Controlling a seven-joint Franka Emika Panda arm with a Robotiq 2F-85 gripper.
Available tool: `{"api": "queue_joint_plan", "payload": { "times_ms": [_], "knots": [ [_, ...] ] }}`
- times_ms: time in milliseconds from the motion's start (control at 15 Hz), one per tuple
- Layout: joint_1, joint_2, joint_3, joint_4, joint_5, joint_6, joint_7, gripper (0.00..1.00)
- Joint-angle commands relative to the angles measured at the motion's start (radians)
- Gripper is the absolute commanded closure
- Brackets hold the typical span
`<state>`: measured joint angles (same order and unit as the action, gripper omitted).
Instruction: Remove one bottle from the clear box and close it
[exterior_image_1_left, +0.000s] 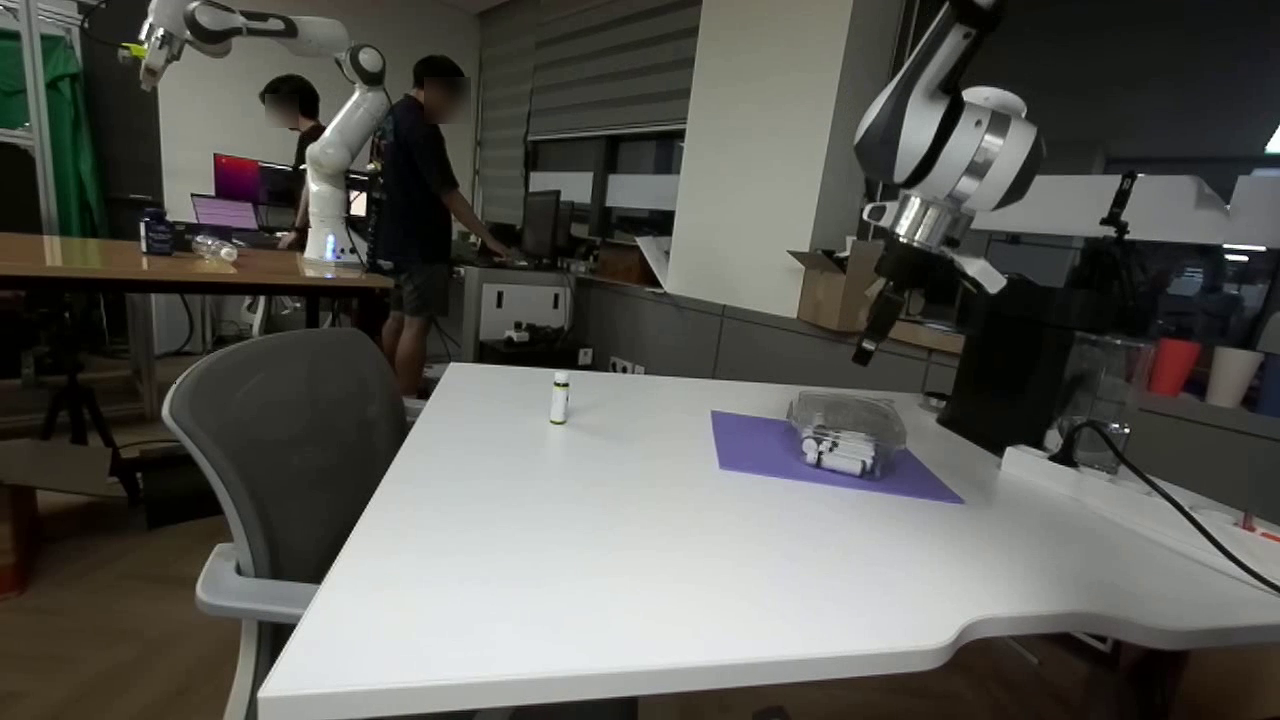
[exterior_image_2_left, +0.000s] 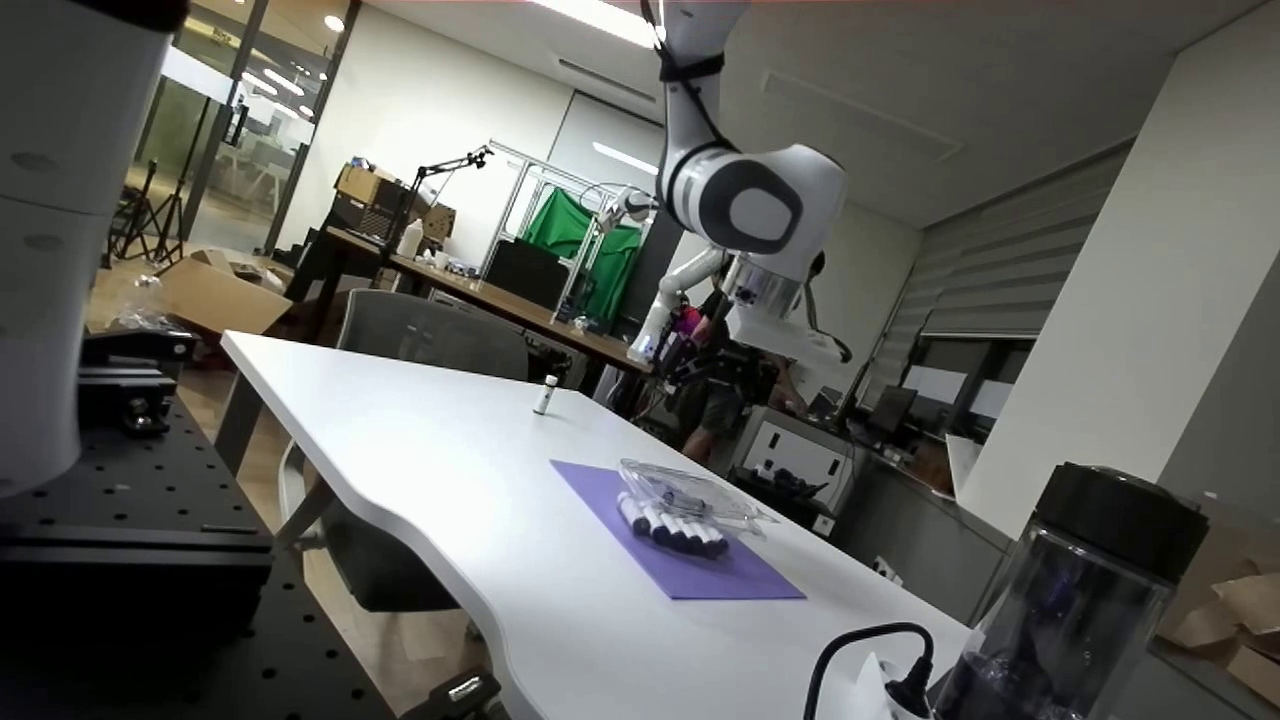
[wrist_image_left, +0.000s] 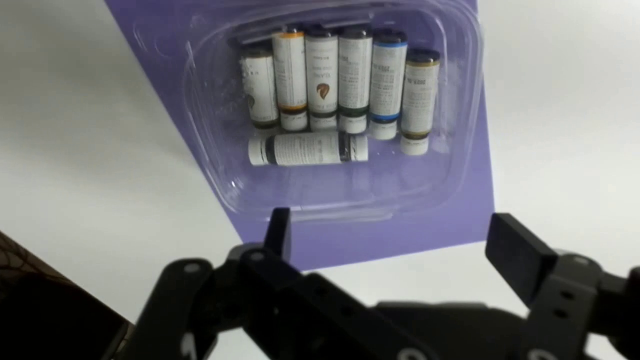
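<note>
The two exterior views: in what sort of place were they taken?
Probably a robotics lab: a second robot arm stands on a brown table, and a laptop and a monitor show in the background.

A robotics lab with an office look! Below the pincer (wrist_image_left: 388, 232), a white desk (exterior_image_1_left: 600, 560); well apart from the pincer, an office chair (exterior_image_1_left: 290, 450) at the desk's edge. And there, across the room from the pincer, another robot arm (exterior_image_1_left: 345, 130) on a wooden table (exterior_image_1_left: 80, 262), a person (exterior_image_1_left: 420, 180) standing near a computer screen (exterior_image_1_left: 541, 225)! Lower than the pincer, a black plate (exterior_image_2_left: 165, 475) dotted with holes.
</note>
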<state>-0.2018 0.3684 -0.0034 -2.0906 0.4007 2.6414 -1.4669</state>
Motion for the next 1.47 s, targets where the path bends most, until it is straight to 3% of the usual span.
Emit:
{"api": "queue_joint_plan", "payload": {
  "times_ms": [0,333,733,1067,1400],
  "knots": [
    [-0.091,0.17,0.032,0.189,-0.012,-0.078,-0.007,0.0],
    [-0.147,0.336,0.064,0.364,-0.037,-0.164,0.018,0.0],
    [-0.158,0.445,0.082,0.5,-0.045,-0.269,0.047,0.0],
    [-0.153,0.441,0.096,0.52,-0.045,-0.389,0.036,0.0],
    [-0.142,0.419,0.099,0.504,-0.043,-0.416,0.033,0.0]
  ]
}}
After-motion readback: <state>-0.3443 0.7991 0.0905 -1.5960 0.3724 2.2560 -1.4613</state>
